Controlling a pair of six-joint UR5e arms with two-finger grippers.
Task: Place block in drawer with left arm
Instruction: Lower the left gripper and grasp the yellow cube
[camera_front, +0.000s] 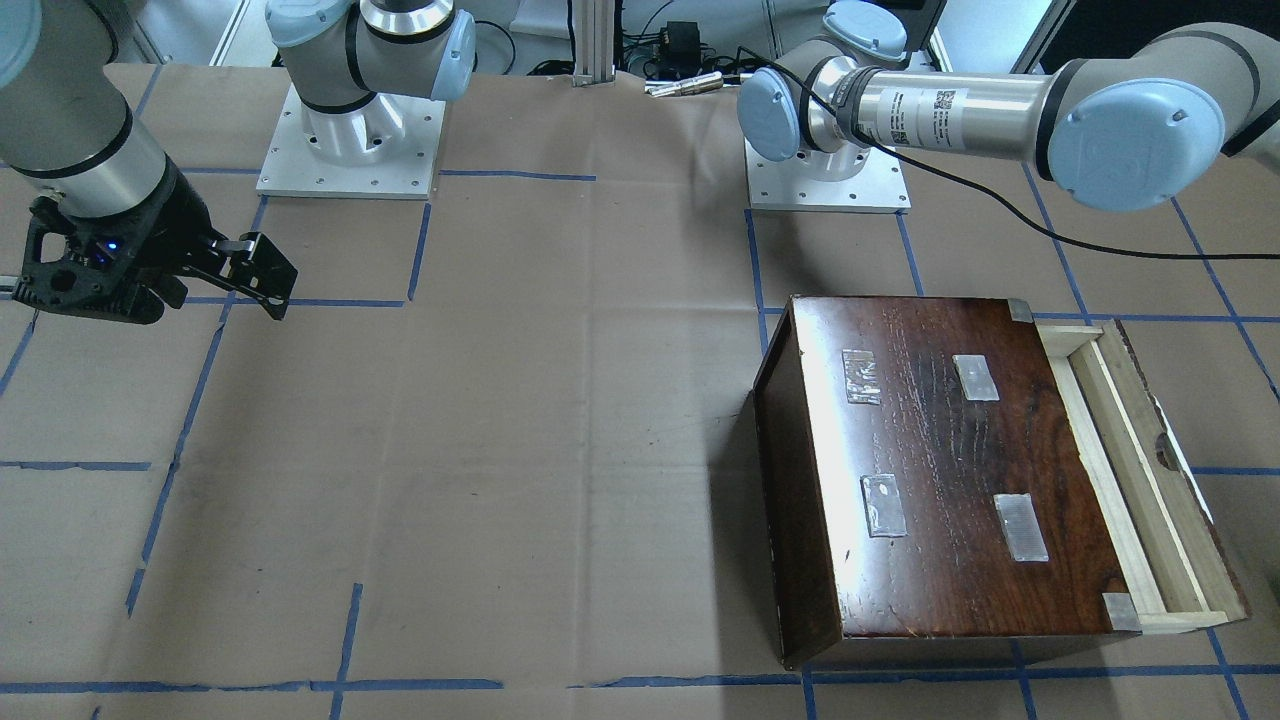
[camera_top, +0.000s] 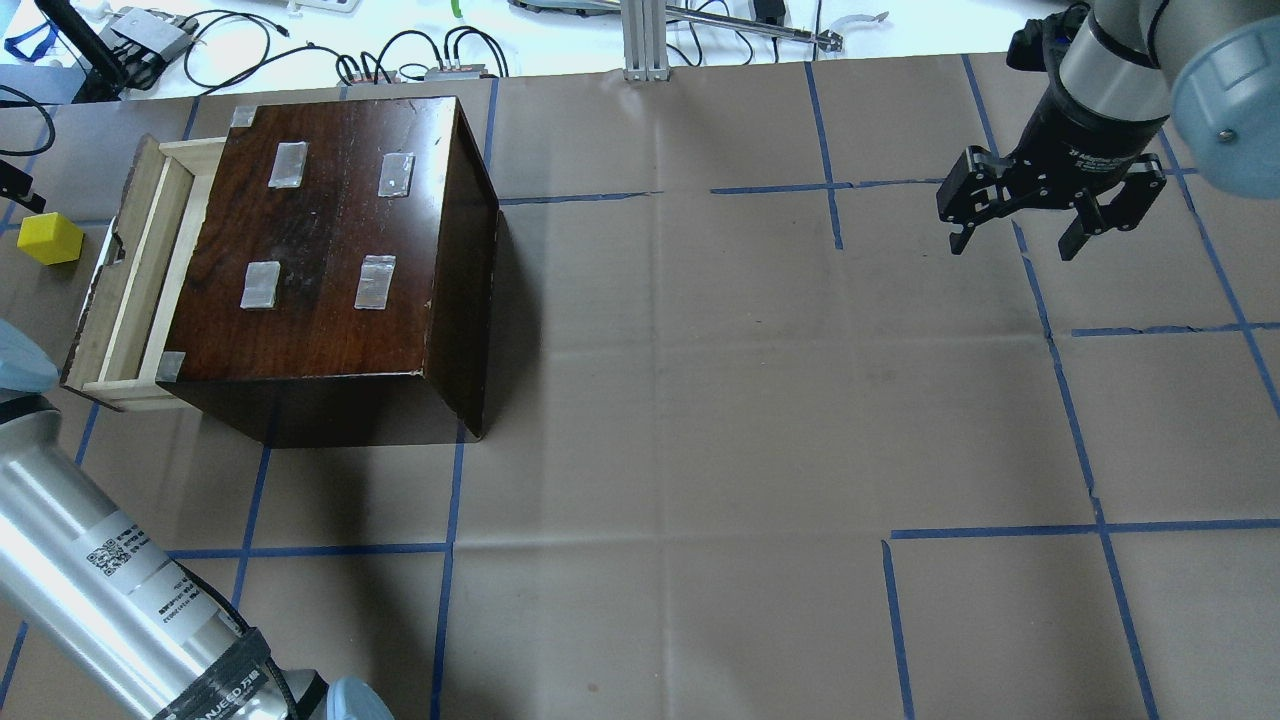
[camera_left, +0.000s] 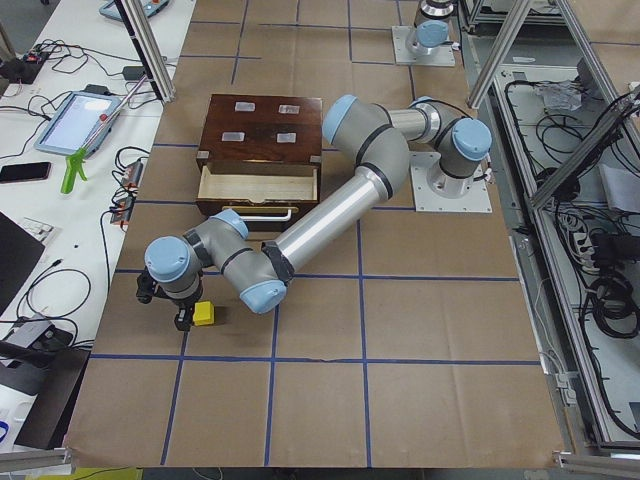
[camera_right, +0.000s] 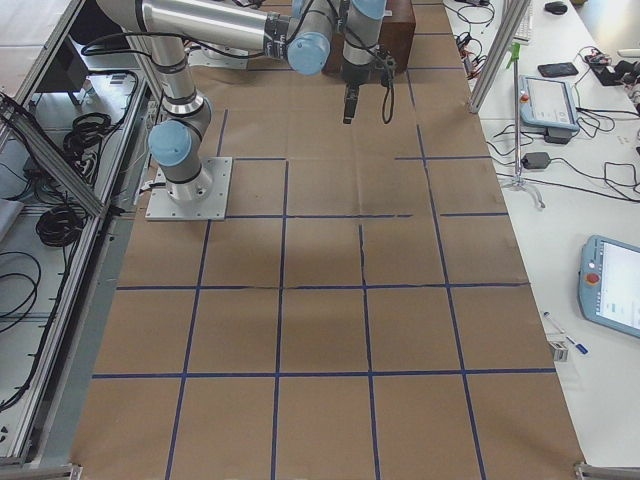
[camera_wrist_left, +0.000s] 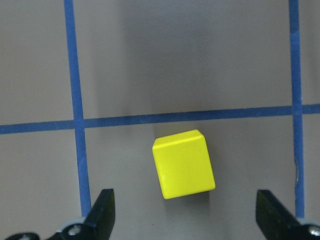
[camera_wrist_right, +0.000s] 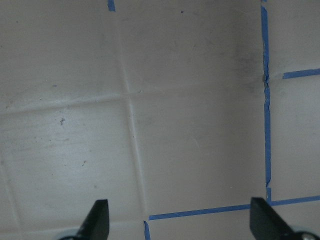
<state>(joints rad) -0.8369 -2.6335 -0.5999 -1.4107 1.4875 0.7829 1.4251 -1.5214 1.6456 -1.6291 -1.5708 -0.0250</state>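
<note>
Black fingertips (camera_wrist_left: 102, 210) of the left gripper (camera_wrist_left: 187, 212) frame the bottom of my wrist view, spread wide with nothing between them. Just ahead of them the yellow block (camera_wrist_left: 183, 163) sits on the brown paper below a blue tape line, roughly centred in the gap but turned a little off square to the fingers. From overhead it lies on the table just outside the front panel of the drawer (camera_top: 105, 290), which is pulled out of the dark wooden box (camera_top: 330, 230).

I judge the cube to be light and rigid with smooth, flat faces, so it may twist or slip if pinched across its corners. I would rotate the wrist slightly to square up, then close on two opposite side faces at mid-height.

The right gripper (camera_top: 1015, 245) hangs with its fingers apart over bare paper, well away.
</note>
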